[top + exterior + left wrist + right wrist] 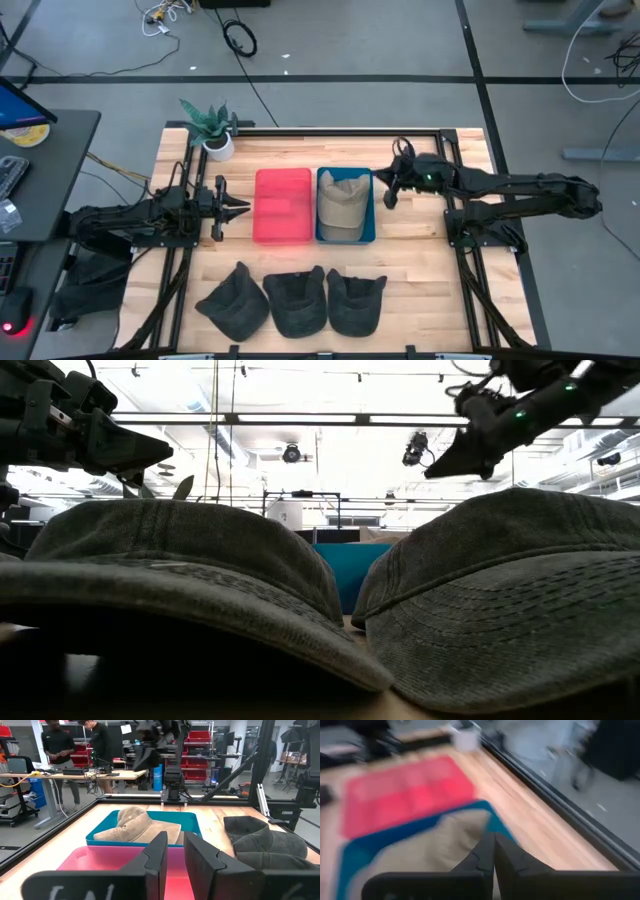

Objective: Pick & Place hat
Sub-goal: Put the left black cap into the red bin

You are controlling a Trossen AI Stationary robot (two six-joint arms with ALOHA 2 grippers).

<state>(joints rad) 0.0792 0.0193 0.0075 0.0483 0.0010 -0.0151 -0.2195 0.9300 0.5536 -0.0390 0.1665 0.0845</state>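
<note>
Two soft tan cloth hats lie in the blue plastic bin [322,210]. Three dark grey hats [292,300] wait on the wooden table [420,270]; the pink plastic bin [282,205] has none. The right gripper [388,196], above the blue bin's edge, is pinched closed and holds nothing. The left gripper [243,207], beside the pink bin, has a narrow gap and holds nothing.

Overhead ceiling strips are flooding me evenly; low view is glaring, silhouetting hats [500,600]; my right wrist view is smearing badly.
</note>
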